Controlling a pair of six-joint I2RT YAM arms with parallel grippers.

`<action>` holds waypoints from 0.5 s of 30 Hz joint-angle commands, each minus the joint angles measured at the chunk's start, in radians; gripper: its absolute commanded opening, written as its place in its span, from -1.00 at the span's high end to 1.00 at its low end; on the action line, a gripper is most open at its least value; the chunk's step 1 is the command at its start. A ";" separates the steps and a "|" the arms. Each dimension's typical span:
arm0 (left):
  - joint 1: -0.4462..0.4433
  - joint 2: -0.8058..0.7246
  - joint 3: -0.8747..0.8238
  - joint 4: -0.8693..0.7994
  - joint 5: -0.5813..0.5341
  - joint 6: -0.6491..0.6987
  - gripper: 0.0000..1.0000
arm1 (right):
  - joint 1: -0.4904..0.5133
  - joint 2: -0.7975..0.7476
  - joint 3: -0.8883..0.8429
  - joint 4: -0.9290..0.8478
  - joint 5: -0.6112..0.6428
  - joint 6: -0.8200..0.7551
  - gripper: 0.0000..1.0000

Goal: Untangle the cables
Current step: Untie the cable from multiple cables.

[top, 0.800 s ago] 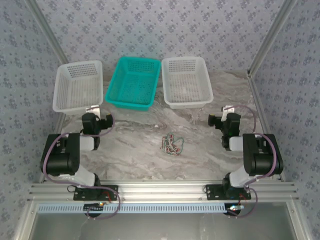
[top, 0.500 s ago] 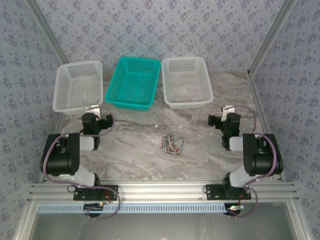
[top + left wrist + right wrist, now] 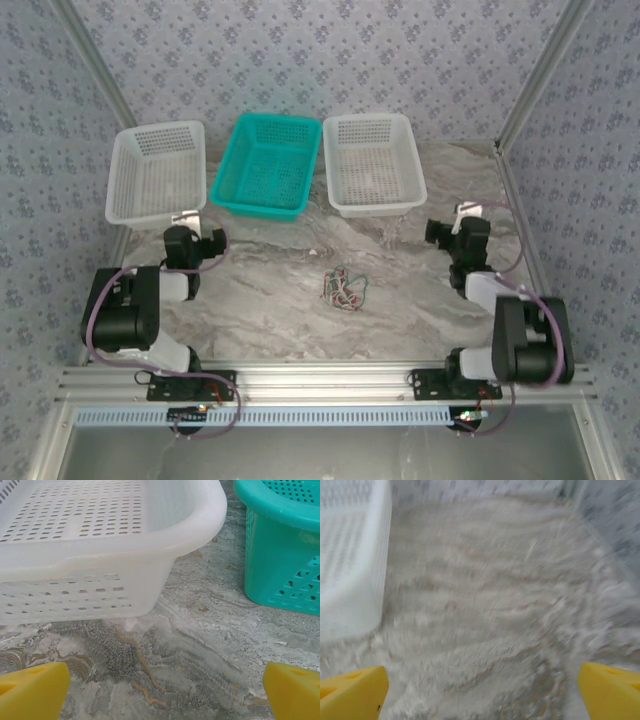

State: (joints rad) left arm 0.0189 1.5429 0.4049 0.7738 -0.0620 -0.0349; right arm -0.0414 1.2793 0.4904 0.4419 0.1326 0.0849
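1. Left white basket [image 3: 157,172]: far-left back of the desk [image 3: 260,310]. The left wrist view adds its slotted near wall and rounded rim, close up.
2. Left end effector [image 3: 162,690]: yellow fingertips [image 3: 32,690] at the lower corners, spread wide, gripping nothing, over bare marbled desk.
3. Teal basket [image 3: 265,165]: back centre, between the two white baskets.
4. Cables [image 3: 345,287]: small green, reddish and pale clump lying mid-desk in the top view, between the arms and well apart from both.
5. Right white basket [image 3: 372,163]: back right.
6. Right end effector [image 3: 482,692]: spread wide, unloaded; its wrist view is blurred.
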 commanded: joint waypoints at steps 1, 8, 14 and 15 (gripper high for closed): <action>0.001 -0.087 -0.006 0.002 -0.031 -0.012 -0.99 | 0.006 -0.155 0.183 -0.460 0.111 0.255 -0.97; -0.031 -0.454 0.017 -0.389 -0.195 -0.151 -0.99 | 0.187 -0.249 0.391 -0.792 -0.145 0.375 -0.98; -0.125 -0.562 0.273 -0.935 0.025 -0.554 -0.99 | 0.493 -0.079 0.579 -1.000 -0.206 0.319 -0.97; -0.148 -0.548 0.294 -0.973 0.091 -0.596 -0.99 | 0.529 -0.058 0.585 -1.012 -0.211 0.298 -0.97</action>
State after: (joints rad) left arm -0.0849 0.9894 0.6231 0.1127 -0.1368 -0.4042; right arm 0.3931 1.1721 1.0336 -0.3836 -0.0242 0.4042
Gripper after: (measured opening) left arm 0.993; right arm 0.987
